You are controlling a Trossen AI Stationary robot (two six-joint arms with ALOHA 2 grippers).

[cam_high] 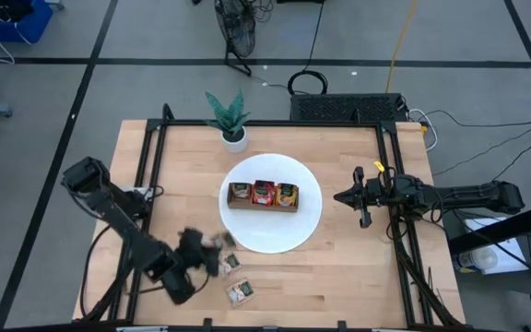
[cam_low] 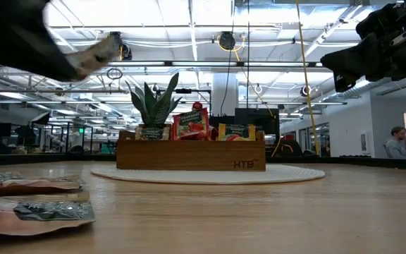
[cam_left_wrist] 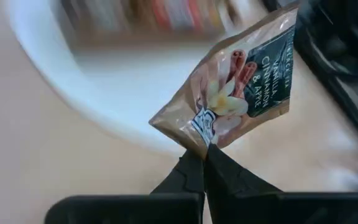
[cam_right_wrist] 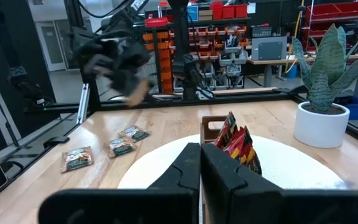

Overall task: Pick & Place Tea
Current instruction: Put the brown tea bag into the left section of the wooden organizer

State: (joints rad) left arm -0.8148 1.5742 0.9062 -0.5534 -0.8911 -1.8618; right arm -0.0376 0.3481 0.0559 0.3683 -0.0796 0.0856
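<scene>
My left gripper (cam_high: 208,247) hangs over the near left part of the table, shut on a pale beige tea sachet with a dark green panel (cam_left_wrist: 244,78). The same sachet shows above the table in the low view (cam_low: 99,51) and the right wrist view (cam_right_wrist: 138,92). Other tea sachets (cam_high: 231,262) (cam_high: 241,293) lie flat on the wood just below and near it. More sachets stand in the brown wooden tray (cam_high: 264,195) on the white plate (cam_high: 289,235). My right gripper (cam_high: 344,196) waits shut at the table's right, clear of the plate. My left gripper pinches one corner of the beige sachet (cam_left_wrist: 196,138) between its two fingertips (cam_left_wrist: 188,171). The fingers slant downward from the table's near left side. The sachet is lifted clear of the table and sticks out past the fingertips, tilted, with its printed face showing.
A small potted plant (cam_high: 231,120) stands behind the plate at the far edge. Black frame rails (cam_high: 150,175) (cam_high: 396,212) run along the table's left and right sides. Bare wood lies right of the loose sachets along the near edge (cam_high: 339,286).
</scene>
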